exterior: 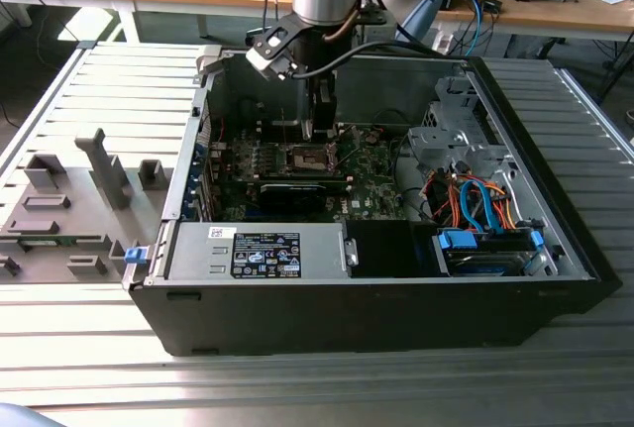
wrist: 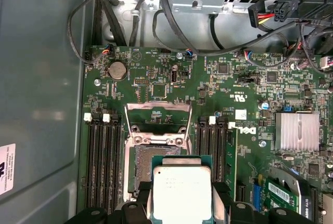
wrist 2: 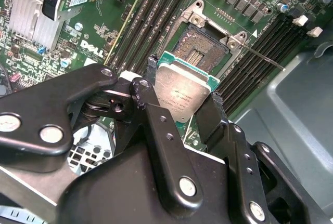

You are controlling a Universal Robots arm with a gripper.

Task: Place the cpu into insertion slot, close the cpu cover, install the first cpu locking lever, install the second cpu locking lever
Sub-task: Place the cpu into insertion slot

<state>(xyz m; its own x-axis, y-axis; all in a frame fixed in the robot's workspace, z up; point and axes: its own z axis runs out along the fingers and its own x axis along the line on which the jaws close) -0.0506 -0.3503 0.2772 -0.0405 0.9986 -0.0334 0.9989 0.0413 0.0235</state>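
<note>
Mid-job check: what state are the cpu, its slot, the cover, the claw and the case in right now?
cpu: gripped by its edges, over the board, not seated.
insertion slot: empty, uncovered.
cpu cover: swung open, off the slot.
claw: shut on the cpu.
computer case: lying on its side, panel off, inside exposed.

In the first wrist view the chip [wrist: 181, 187] covers much of the socket [wrist: 139, 167], and the picture edge cuts the chip off. Fingers of the gripper [wrist: 182, 203] hide two of the chip's sides.
</note>
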